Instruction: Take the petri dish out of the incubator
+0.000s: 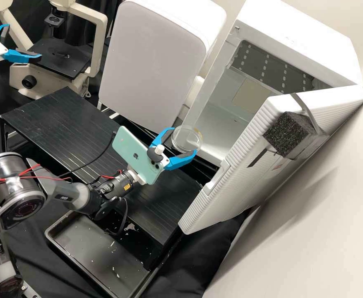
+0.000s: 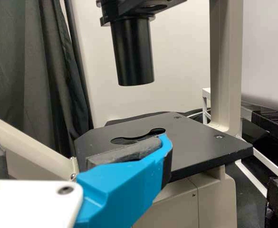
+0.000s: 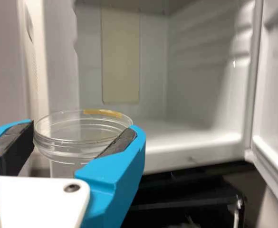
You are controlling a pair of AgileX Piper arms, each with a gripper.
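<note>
In the high view, my right gripper [image 1: 184, 140] is shut on the clear petri dish [image 1: 186, 135], holding it just outside the opening of the white incubator [image 1: 297, 31]. The right wrist view shows the dish [image 3: 72, 148] roughly level between the dark pads of the right gripper [image 3: 82, 132], with a yellowish strip on its rim and the incubator interior [image 3: 200, 95] behind. Over by the microscope, the left gripper [image 1: 25, 40] stands open with nothing between its fingers; in the left wrist view, one finger of the left gripper [image 2: 79, 145] overlaps the microscope stage [image 2: 200, 145].
The incubator door [image 1: 231, 165] is swung wide open, with a black foam block [image 1: 287, 134] on it. Left of the incubator stands a large white case [image 1: 152, 62]. A black slatted platform [image 1: 61, 120] lies below, and a dark tray [image 1: 94, 252] sits near the front.
</note>
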